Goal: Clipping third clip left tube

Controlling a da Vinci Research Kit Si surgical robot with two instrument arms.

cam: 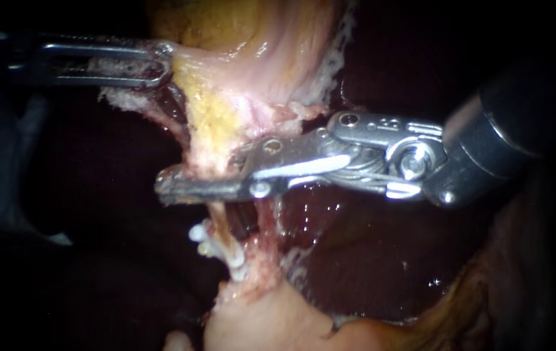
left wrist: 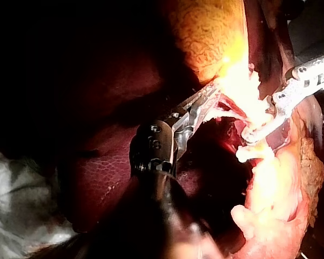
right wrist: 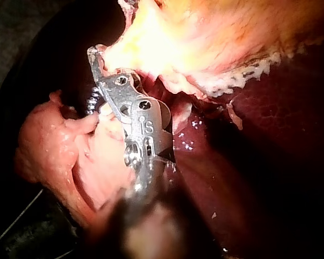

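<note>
Note two clips (cam: pixel 234 265) seated on left tube (cam: pixel 221 224). Observe right instrument (cam: pixel 174 182) jaws closed across tube just above clips; treat third clip as probably pending release. Observe left instrument (cam: pixel 158 65) jaws gripping gallbladder (cam: pixel 239 78), well above tube.

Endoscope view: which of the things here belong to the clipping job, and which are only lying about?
Belong to the job:
silver metal right instrument at the thin pale tube; small white clips on that tube; grey metal left instrument gripping the pale yellow-pink tissue.

Only lying about:
dark red liver; crumpled white cloth.
</note>
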